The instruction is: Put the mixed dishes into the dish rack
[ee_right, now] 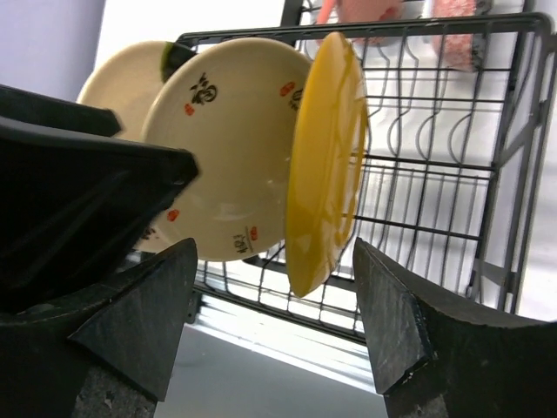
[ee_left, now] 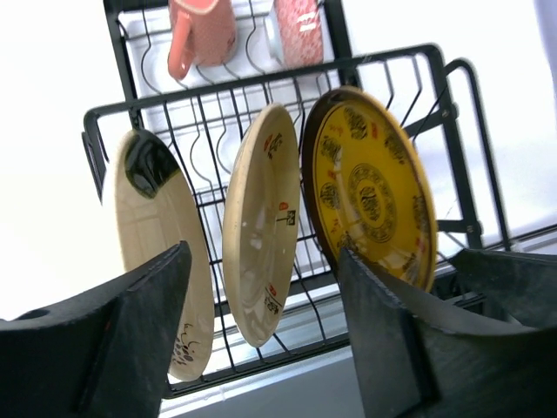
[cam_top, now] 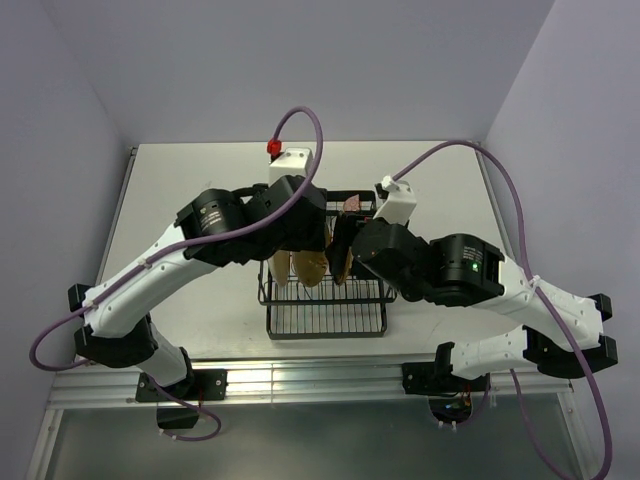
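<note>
The yellow patterned plate [ee_left: 374, 192] and two cream plates [ee_left: 261, 218] stand on edge in the dish rack [cam_top: 326, 318] (slotted so they stay upright). The left hand [ee_left: 263, 257] and right hand [ee_right: 274, 252] both gape empty just before them.

**A robot lab booth, not a kitchen**

I work at a white table [cam_top: 200, 330] boxed in by plain lavender walls [cam_top: 60, 120]. My left arm [cam_top: 150, 270] and right arm [cam_top: 510, 300] are bolted to a metal rail [cam_top: 300, 380], with purple cables [cam_top: 321, 150] looping overhead. Only the wire dish rack [cam_top: 325, 320] looks domestic.
</note>
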Robot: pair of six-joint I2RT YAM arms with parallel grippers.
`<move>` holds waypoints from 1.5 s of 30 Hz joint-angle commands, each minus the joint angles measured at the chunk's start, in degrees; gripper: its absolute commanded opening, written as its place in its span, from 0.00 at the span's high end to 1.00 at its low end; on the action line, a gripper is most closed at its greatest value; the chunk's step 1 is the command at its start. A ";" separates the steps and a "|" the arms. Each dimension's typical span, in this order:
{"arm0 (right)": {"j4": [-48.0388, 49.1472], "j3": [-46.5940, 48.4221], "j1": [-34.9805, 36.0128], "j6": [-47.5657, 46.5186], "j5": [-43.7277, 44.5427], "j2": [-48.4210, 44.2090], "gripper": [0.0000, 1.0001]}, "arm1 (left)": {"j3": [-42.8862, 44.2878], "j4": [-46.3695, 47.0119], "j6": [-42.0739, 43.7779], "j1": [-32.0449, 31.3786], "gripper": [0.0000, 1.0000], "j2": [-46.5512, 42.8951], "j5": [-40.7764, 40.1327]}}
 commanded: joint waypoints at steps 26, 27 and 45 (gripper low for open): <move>-15.68 38.66 6.11 -3.09 11.00 25.75 0.30 | -6.33 23.67 10.62 -0.45 0.21 -29.92 -23.69; -14.98 37.95 6.02 -3.27 10.82 25.93 0.34 | -5.80 20.26 9.22 -0.45 0.21 -29.66 -23.78; -12.26 25.21 5.94 1.04 10.47 26.81 0.46 | -13.17 18.03 5.26 -0.45 0.21 -34.66 -19.04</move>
